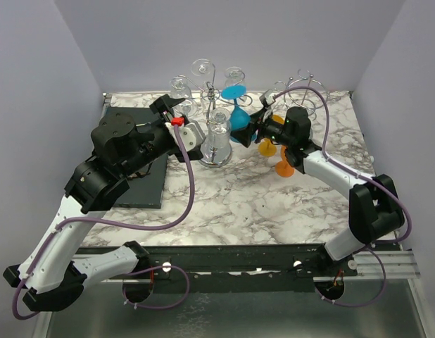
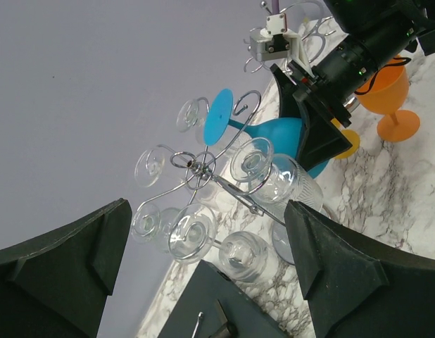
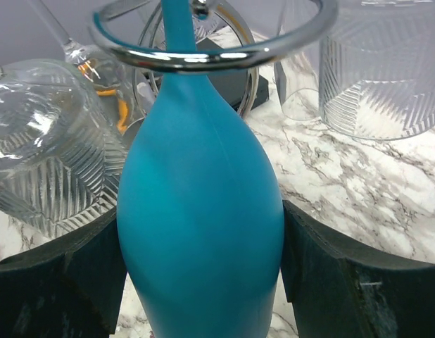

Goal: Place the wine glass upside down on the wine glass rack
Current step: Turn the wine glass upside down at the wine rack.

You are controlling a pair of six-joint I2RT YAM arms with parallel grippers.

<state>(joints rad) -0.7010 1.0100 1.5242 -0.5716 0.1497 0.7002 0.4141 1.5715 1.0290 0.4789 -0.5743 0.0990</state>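
The dark flat mat (image 1: 143, 176) lies at the left of the marble-patterned table (image 1: 260, 204). Above its right edge the left gripper (image 2: 207, 208) hangs with its jaws spread wide and nothing between them, facing the rack but apart from it.

At centre stands the wine glass rack (image 1: 216, 144), made of chrome wire with curled arms on a round polished foot. Clear wine glasses (image 2: 193, 236) hang from it bowl-down; some have ribbed walls.

The blue wine glass (image 1: 238, 121) is at the rack's right side. It is opaque, smooth and matte, with a tulip-shaped bowl. It is inverted, with the flat round foot uppermost and the rim lowest, and its long axis leans somewhat from vertical. In the right wrist view its stem rises through a chrome ring (image 3: 203, 60) of the rack.

The right gripper (image 3: 202, 239) is clamped on the bowl, with a dark finger (image 3: 55, 282) pressed to each side.

Two orange glasses (image 1: 284, 167) stand upright just beside the right arm.
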